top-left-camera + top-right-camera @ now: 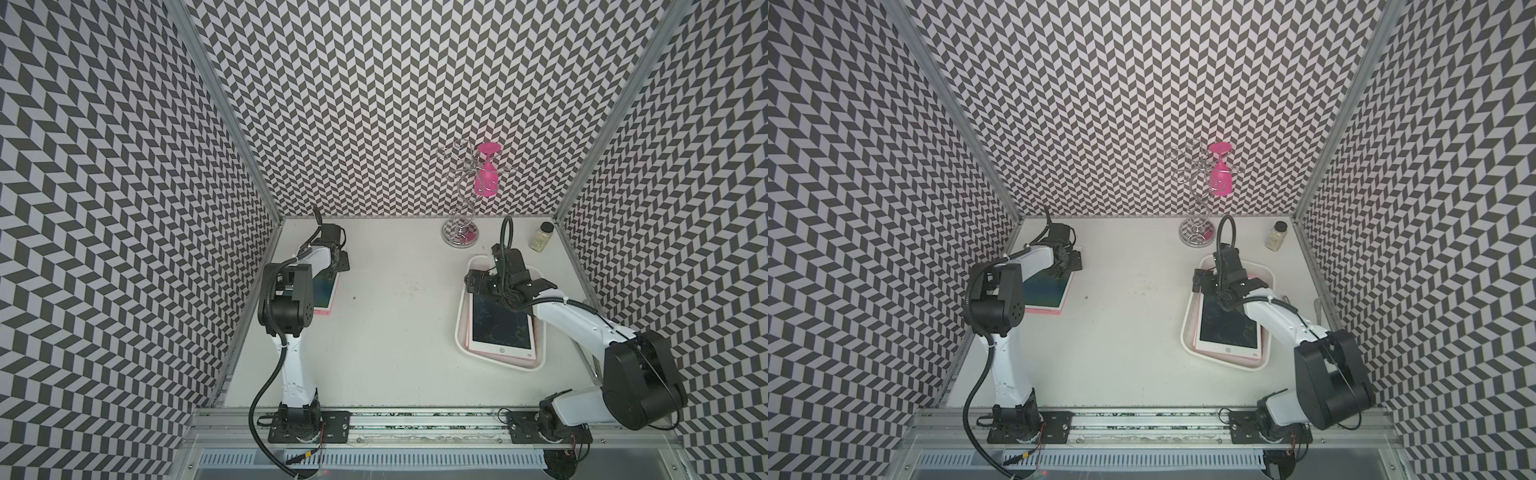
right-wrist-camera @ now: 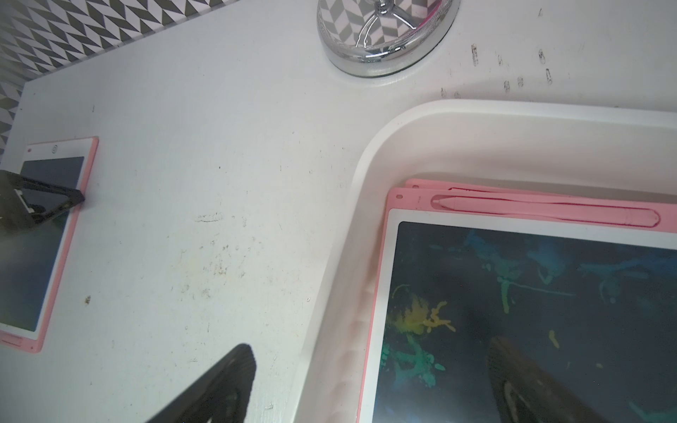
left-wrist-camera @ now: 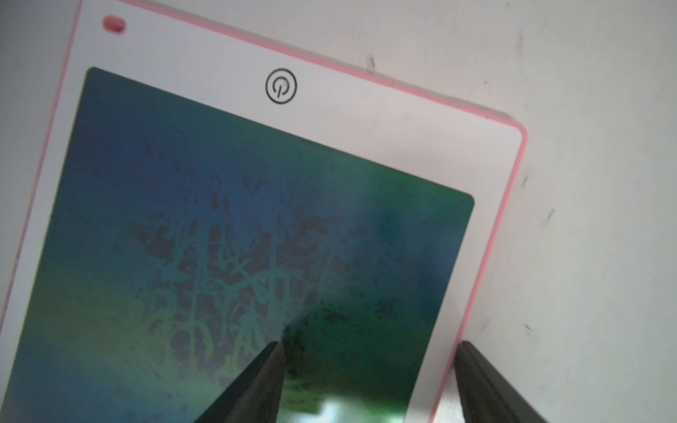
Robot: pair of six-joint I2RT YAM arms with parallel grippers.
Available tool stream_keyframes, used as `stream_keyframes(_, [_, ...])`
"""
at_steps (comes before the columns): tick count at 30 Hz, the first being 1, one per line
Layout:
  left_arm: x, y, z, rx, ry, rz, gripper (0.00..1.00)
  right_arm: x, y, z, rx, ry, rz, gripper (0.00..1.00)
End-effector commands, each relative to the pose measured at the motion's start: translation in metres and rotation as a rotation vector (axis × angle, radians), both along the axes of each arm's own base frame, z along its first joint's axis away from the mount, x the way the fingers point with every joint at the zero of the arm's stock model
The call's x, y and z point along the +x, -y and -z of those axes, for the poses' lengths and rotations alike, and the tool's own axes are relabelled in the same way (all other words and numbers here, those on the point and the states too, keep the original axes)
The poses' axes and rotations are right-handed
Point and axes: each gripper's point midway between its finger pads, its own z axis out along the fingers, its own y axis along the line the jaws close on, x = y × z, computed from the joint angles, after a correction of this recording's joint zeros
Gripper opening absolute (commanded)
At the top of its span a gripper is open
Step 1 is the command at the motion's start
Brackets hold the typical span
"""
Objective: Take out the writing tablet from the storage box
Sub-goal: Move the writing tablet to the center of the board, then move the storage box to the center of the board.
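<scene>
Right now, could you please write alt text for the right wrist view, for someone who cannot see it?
A white storage box holds a pink-edged writing tablet, its screen scribbled in colour, stacked on another. The open fingers of the right gripper straddle the box's rim: one above the table, one above the screen.

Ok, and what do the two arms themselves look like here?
Both arms match: the left arm and right arm have white links with chunky black joint housings, black corrugated cable running alongside, and black base plates bolted to an aluminium rail. The left pincer and right pincer have black, tapered fingers.
</scene>
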Motion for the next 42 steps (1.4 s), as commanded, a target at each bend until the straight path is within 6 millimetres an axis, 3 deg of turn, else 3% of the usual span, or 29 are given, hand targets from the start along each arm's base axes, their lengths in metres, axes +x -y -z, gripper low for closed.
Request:
stream_keyframes(1, [-0.012,-0.004,0.009,-0.020,-0.032,0.000,0.73,-0.002,-0.001,-0.010,0.014,0.039,-0.007,0.99])
stream_keyframes(14, [-0.013,-0.013,-0.002,-0.057,0.014,-0.034,0.73,-0.010,0.039,0.012,-0.103,-0.048,0.174,0.99])
stream_keyframes(17, [-0.011,-0.003,-0.022,-0.088,0.065,-0.020,0.72,-0.011,0.055,0.018,-0.109,-0.074,0.225,0.99])
stream_keyframes(23, [-0.005,0.034,-0.079,-0.112,0.181,0.049,0.72,-0.018,0.090,0.023,-0.125,-0.112,0.325,0.99])
stream_keyframes(26, [-0.008,0.064,-0.104,-0.135,0.224,0.103,0.72,-0.025,0.111,0.036,-0.146,-0.157,0.385,0.99])
stream_keyframes(28, [-0.015,0.097,-0.117,-0.179,0.250,0.168,0.72,-0.029,0.116,0.043,-0.140,-0.172,0.400,0.99])
stream_keyframes(32, [-0.042,0.188,-0.132,-0.378,0.277,0.377,0.72,-0.037,0.120,0.049,-0.114,-0.179,0.422,0.99])
stream_keyframes(36, [-0.072,0.261,-0.139,-0.493,0.258,0.529,0.73,-0.042,0.123,0.051,-0.123,-0.184,0.437,0.99])
stream_keyframes(42, [-0.105,0.331,-0.126,-0.530,0.212,0.680,0.73,-0.050,0.129,0.060,-0.139,-0.205,0.460,0.99])
